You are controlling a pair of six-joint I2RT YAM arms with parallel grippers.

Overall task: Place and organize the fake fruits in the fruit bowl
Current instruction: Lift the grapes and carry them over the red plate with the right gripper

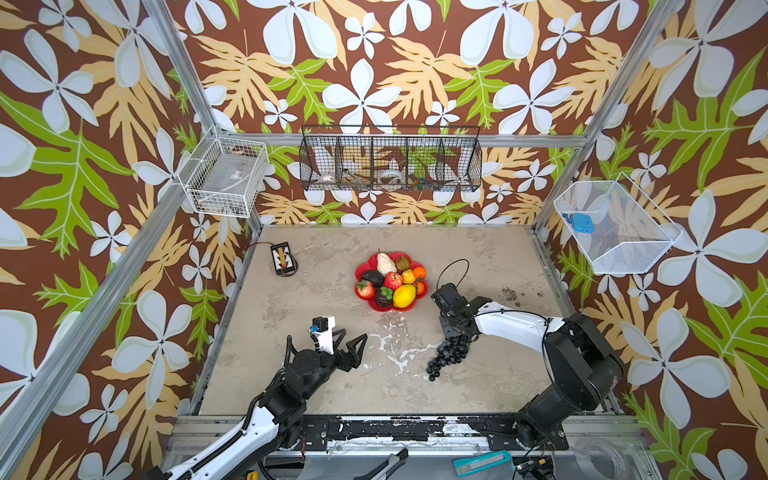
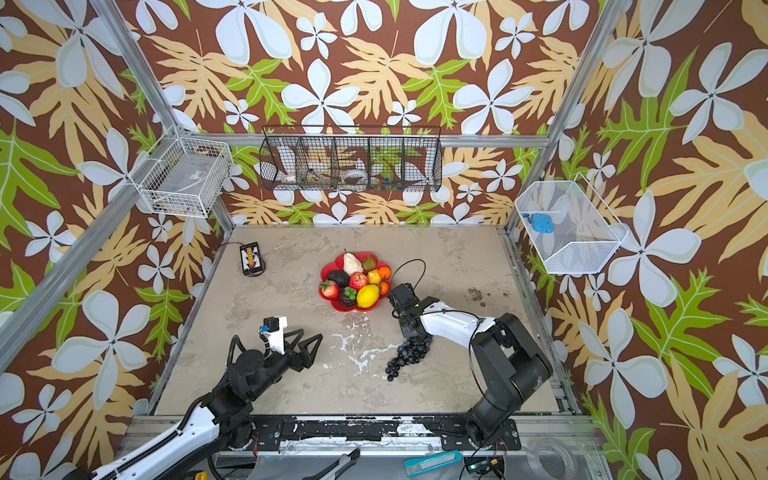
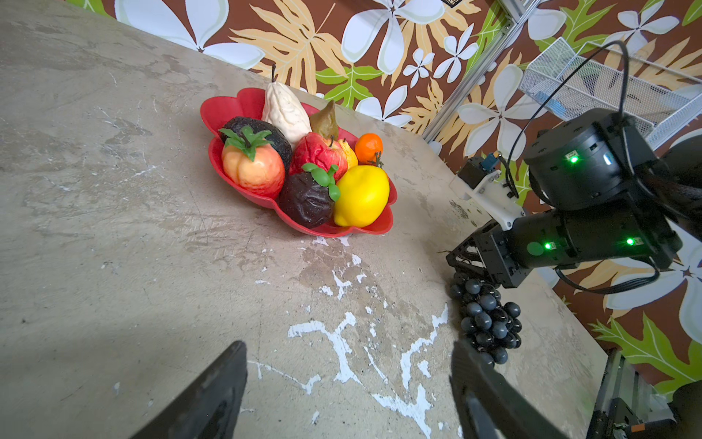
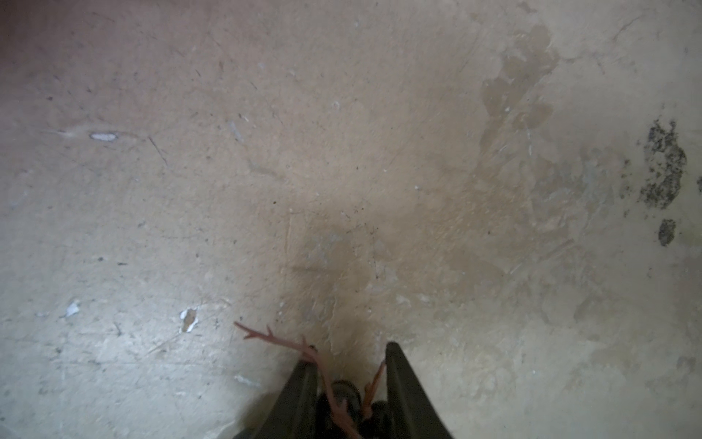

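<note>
The black grape bunch (image 1: 448, 356) is outside the fruit bowl (image 1: 365, 264), in front of it and a little to its right, trailing from the right tool (image 1: 456, 337) toward the table (image 1: 490, 386). I cannot tell whether its lower end touches the surface. In the right wrist view that tool's 2 fingers (image 4: 402, 387) stand close together around the brown stem (image 4: 288, 342) and a dark grape, pinching the bunch's top.

The red bowl sits mid-table and is full: lemon (image 1: 404, 296) at the front, apple (image 1: 392, 281) in the middle, strawberry (image 1: 365, 289) on the left, pear (image 1: 385, 262) at the back, and an orange (image 1: 419, 272) on the right edge.

The left tool (image 1: 353, 337) hovers over the front left of the table, jaws spread wide and holding nothing, apart from both bowl and grapes.
</note>
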